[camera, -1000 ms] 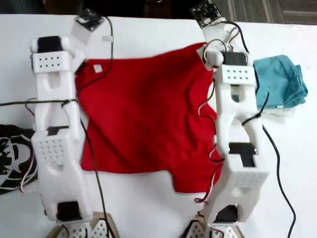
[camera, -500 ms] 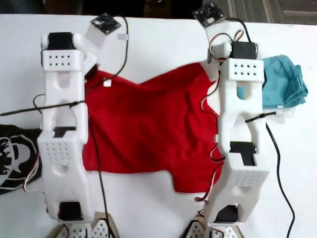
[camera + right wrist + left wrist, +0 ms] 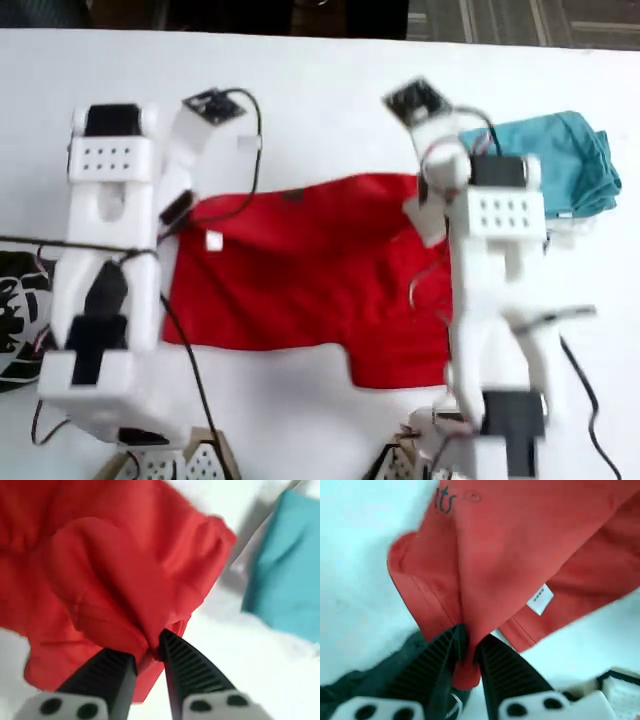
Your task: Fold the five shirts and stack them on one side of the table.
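White table, red shirt spread at centre between both arms.
Left gripper clamped on shirt's edge near the label; right gripper pinching a bunched fold at the side nearest teal shirt. Teal shirt at right table edge, black shirt at left edge.

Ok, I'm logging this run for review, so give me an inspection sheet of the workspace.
Surface: white table.
Job's things: red shirt mid-table, far edge pinched up; teal shirt bundled beside right arm; black shirt beside left arm.
Clutter: nothing seen.
Grippers: left gripper shut on red shirt; right gripper shut on red shirt.
Cables: black cables along both arms, one across the table.
Surroundings: dark floor beyond the table.
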